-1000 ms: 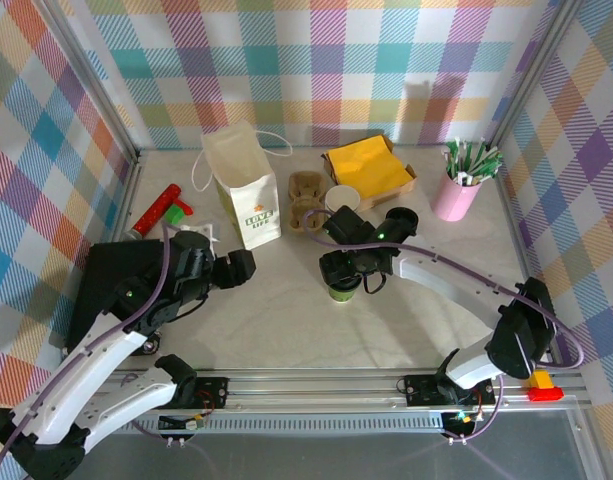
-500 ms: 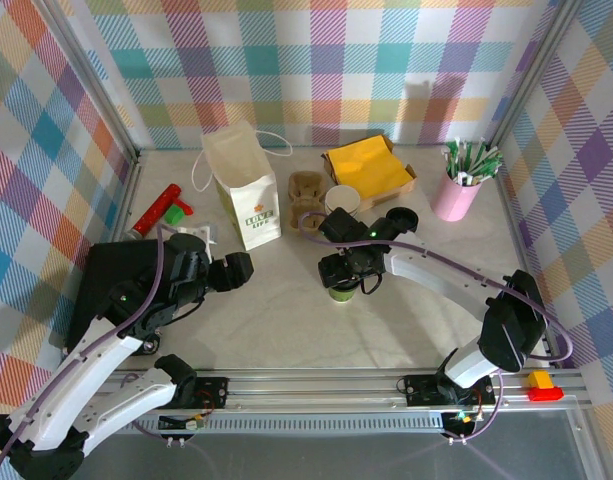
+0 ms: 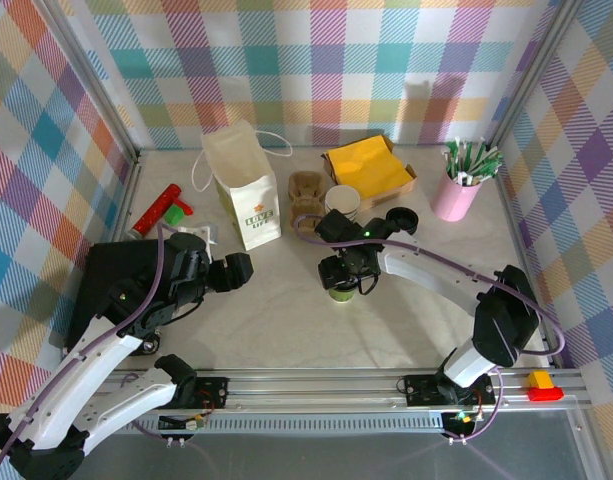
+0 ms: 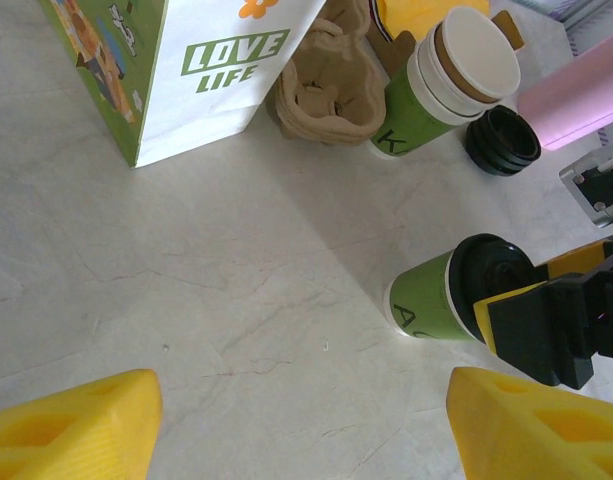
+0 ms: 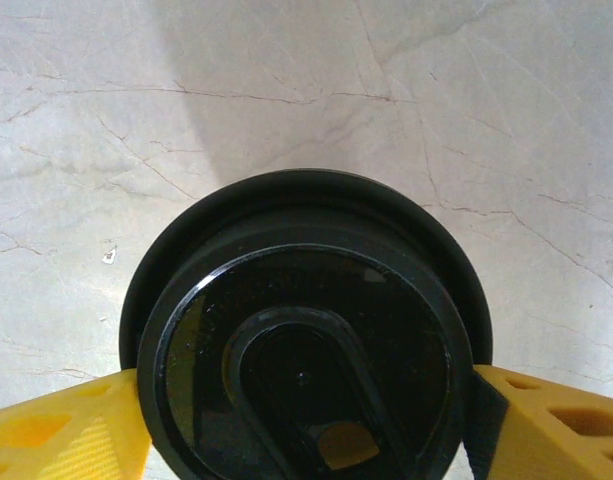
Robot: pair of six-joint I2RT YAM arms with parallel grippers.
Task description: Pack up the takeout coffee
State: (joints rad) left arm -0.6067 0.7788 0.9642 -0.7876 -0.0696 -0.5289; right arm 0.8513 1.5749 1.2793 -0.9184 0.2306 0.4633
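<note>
The takeout coffee (image 3: 342,292) stands upright at mid-table, a green-banded paper cup (image 4: 433,303) with its black lid (image 5: 304,350) on. My right gripper (image 3: 346,268) is directly above it, and its yellow fingers (image 5: 61,435) straddle the lid's rim, closing but not yet shut on the lidded cup. My left gripper (image 3: 236,270) hovers over bare table to the cup's left, open, with nothing between its yellow fingertips (image 4: 71,430).
A white "LOVE LIFE" paper bag (image 3: 244,190) stands at the back left. A cardboard cup carrier (image 3: 306,195), a stack of lidless cups (image 3: 341,200) and spare black lids (image 3: 401,218) sit behind the coffee. A yellow napkin box (image 3: 369,165) and pink stick cup (image 3: 456,195) are further back.
The right gripper's fingers have closed in a little around the lid and the arm has lowered slightly. The left arm has barely moved.
</note>
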